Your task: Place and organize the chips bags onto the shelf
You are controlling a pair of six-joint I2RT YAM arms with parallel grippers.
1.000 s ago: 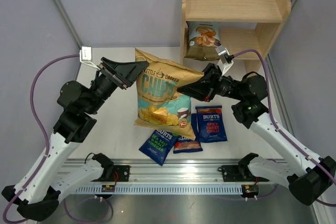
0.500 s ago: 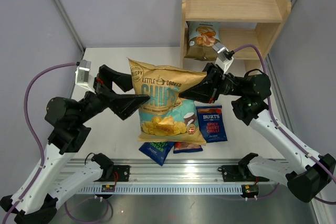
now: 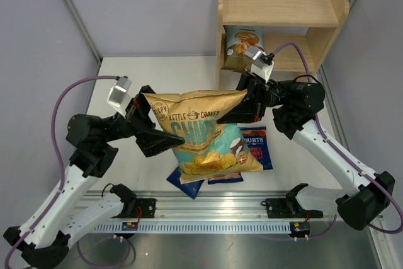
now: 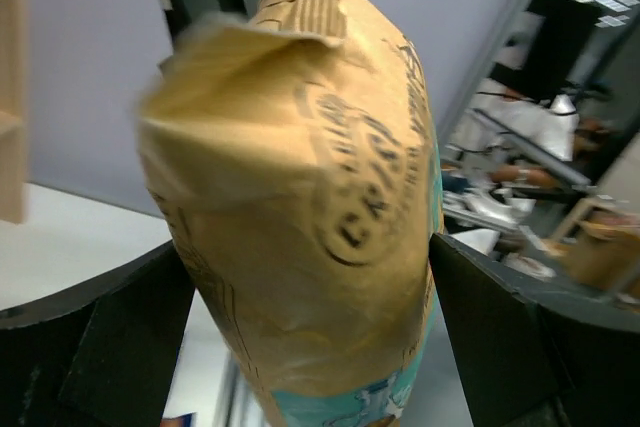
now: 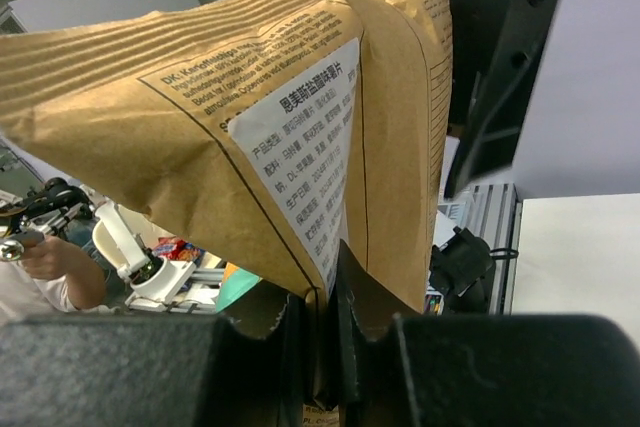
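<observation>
The tan-and-teal CHIPS bag (image 3: 204, 133) hangs in the air above the table, top edge level. My right gripper (image 3: 242, 105) is shut on its top right corner; in the right wrist view the bag's seam (image 5: 250, 97) is pinched between the jaws (image 5: 330, 332). My left gripper (image 3: 160, 124) is open and straddles the bag's left side; in its wrist view the puffy bag (image 4: 300, 197) fills the gap between the fingers (image 4: 100, 337). The light-blue-and-olive bag (image 3: 242, 45) stands on the lower tier of the wooden shelf (image 3: 283, 4). Three BURTS bags (image 3: 255, 146) (image 3: 186, 182) (image 3: 223, 177) lie under the raised bag.
The shelf stands at the table's back right, its upper tier bare. The white table (image 3: 126, 86) has a metal rail (image 3: 208, 209) at its near edge. Grey walls stand on both sides.
The CHIPS bag has been lifted and turned so its top runs level. My left gripper has moved toward the table's near edge, beside the bag's left edge. My right gripper has risen with the corner.
</observation>
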